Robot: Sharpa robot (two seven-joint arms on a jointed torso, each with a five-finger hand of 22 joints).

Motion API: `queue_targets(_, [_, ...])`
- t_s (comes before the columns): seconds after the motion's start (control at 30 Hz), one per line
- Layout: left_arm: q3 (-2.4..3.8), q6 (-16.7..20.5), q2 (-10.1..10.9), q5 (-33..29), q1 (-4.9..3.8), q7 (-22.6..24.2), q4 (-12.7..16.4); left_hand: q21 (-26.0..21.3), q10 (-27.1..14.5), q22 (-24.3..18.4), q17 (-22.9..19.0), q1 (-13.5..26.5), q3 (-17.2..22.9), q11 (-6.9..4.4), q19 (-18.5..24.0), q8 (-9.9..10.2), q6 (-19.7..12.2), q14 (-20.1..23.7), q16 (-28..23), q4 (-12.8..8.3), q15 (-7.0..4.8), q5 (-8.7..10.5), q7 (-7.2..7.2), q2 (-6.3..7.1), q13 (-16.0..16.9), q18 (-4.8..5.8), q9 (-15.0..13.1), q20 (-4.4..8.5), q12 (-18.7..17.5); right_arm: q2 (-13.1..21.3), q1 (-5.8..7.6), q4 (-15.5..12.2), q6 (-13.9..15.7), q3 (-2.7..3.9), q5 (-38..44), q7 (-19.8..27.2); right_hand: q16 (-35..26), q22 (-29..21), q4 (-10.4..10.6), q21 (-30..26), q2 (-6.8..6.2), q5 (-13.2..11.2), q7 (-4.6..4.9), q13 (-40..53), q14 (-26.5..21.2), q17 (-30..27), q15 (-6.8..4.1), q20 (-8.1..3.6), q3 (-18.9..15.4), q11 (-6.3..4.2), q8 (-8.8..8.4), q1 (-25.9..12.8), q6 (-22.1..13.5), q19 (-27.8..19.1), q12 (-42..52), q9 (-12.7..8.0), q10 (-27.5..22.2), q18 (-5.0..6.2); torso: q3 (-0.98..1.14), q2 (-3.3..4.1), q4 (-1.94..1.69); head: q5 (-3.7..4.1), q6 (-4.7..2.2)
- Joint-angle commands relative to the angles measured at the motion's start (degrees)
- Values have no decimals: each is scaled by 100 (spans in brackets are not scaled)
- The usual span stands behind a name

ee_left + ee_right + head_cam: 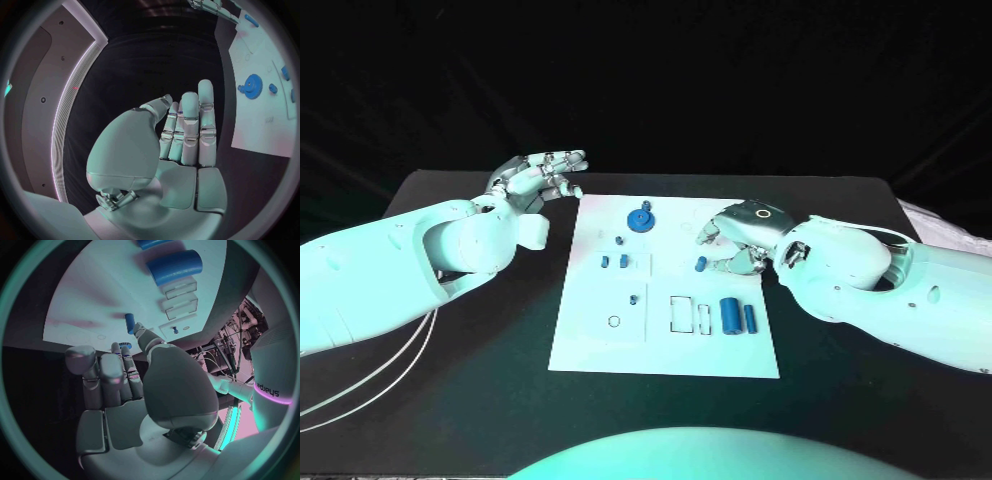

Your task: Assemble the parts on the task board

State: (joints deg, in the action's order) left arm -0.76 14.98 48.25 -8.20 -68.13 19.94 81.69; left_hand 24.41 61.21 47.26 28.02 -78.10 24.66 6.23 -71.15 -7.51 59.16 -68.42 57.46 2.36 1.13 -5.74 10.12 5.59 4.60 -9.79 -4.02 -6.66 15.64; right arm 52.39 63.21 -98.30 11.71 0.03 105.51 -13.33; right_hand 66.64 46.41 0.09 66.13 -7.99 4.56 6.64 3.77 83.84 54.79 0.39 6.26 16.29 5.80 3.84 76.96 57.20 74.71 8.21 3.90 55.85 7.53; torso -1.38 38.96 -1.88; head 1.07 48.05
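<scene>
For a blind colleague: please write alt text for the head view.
A white task board lies on a black table with small blue parts, among them a gear. The right hand hovers over the board's right edge; the left hand hangs open beyond its left corner.

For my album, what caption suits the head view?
Two hands hover beside a white task board holding blue parts.

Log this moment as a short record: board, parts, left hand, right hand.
board: white task board in the middle of the black table
parts: blue gear near the far edge; thick blue cylinder and slimmer blue pin toward the near right corner; small blue peg by the right hand
left hand: left hand off the board's far left corner, fingers apart, holding nothing
right hand: right hand over the board's right edge, fingertips close to the small blue peg; grip unclear
</scene>
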Motion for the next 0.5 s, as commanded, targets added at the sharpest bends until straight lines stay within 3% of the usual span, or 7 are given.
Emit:
queue_targets(0.03, [1, -115, -7, 43, 4, 34, 6, -20, -44, -9, -9, -43, -6, -13, -47, -23, -39, 37, 27, -38, -1, 15, 11, 1, 4, -62, 5, -1, 38, -61, -15, 60, -355, -14, 71, 42, 38, 19, 5, 7, 59, 31, 0, 14, 112, -9, 26, 39, -33, -30, -2, 78, 69, 12, 98, 10, 128, 17, -1, 6, -13, -2, -3])
queue_targets(0.37, [-2, -118, -7, 45, 5, 30, 0, -20, -44, -9, -9, -43, -6, -13, -47, -23, -39, 37, 27, -38, -1, 15, 11, 1, 4, -62, 5, -1, 38, -285, -73, 289, -469, -39, 67, 128, 11, 80, 0, 51, 254, 32, 72, -5, 105, -79, -51, -22, 77, -122, 29, 177, 252, 65, 267, 25, 430, 8, -5, 4, 0, -19, 20])
queue_targets(0.5, [-2, -123, -8, 45, 5, 27, -1, -20, -44, -9, -9, -43, -6, -13, -47, -23, -39, 37, 27, -38, -1, 15, 11, 1, 4, -62, 5, -1, 38, -344, -98, 348, -447, -43, 42, 193, 35, 150, 8, 99, 350, -4, 60, -12, 117, -60, -90, -55, 226, -169, 75, 209, 445, 107, 311, 46, 691, -5, -6, 5, 0, -20, 28])
